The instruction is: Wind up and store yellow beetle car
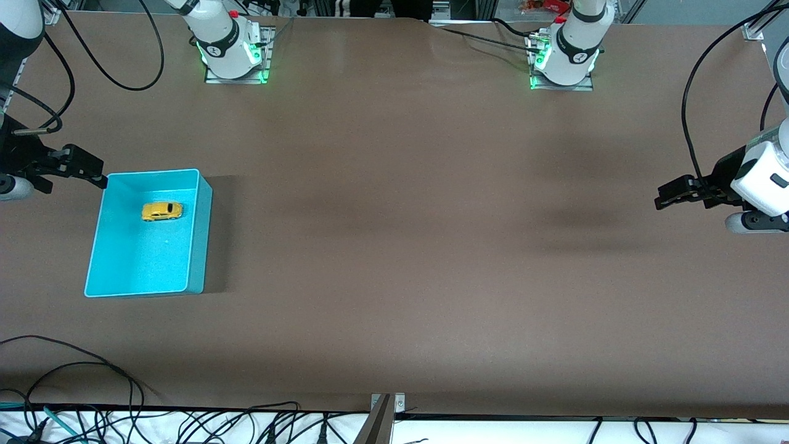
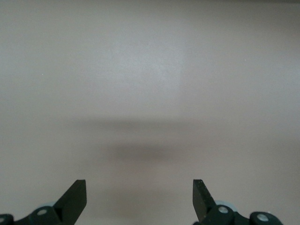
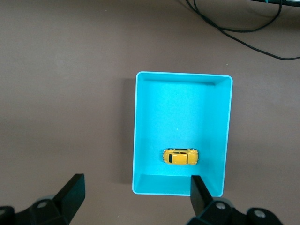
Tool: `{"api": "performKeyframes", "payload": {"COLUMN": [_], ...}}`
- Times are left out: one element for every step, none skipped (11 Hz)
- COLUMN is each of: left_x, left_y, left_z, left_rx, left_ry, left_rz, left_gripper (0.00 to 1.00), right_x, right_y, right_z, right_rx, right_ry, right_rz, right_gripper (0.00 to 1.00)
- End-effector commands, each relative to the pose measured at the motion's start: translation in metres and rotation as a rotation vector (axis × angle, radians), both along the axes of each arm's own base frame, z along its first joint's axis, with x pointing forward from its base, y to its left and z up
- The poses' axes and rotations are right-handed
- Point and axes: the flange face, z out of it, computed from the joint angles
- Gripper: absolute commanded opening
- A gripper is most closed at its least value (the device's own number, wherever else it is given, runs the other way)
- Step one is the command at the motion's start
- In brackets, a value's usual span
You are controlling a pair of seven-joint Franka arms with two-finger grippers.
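Observation:
The yellow beetle car rests on its wheels inside the turquoise bin, in the half of the bin farther from the front camera. The right wrist view shows the car close to one short wall of the bin. My right gripper hangs open and empty over the table beside the bin's corner at the right arm's end; its jaws stand wide apart. My left gripper waits open and empty over bare table at the left arm's end, and its wrist view shows only tabletop.
The brown table carries the bin. Both arm bases stand along the edge farthest from the front camera. Loose black cables lie at the table's near edge at the right arm's end.

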Motion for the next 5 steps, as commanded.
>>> {"api": "performKeyframes", "payload": {"left_x": [-0.0061, -0.0078, -0.0108, -0.0124, -0.0128], "left_y": [-0.0075, -0.0086, -0.0090, -0.0101, -0.0101], "left_z": [0.0203, 0.0232, 0.0260, 0.0289, 0.0298], "left_rx": [-0.010, -0.009, -0.006, -0.005, -0.005], "left_ry": [-0.031, -0.034, -0.037, -0.042, -0.043], "left_rz": [-0.039, -0.040, -0.041, -0.041, -0.041], "left_gripper": [1.00, 1.00, 1.00, 1.00, 1.00], "right_x": [-0.0029, -0.0029, -0.0029, -0.0037, -0.0042], "right_y": [-0.0011, -0.0011, -0.0019, -0.0019, -0.0019], "right_z": [0.0084, 0.0084, 0.0084, 0.0077, 0.0073], "right_rx": [-0.015, -0.015, -0.015, -0.015, -0.015], "right_ry": [0.010, 0.010, 0.011, 0.018, 0.023], "right_rz": [0.007, 0.007, 0.005, 0.005, 0.005], "right_gripper": [1.00, 1.00, 1.00, 1.00, 1.00]}}
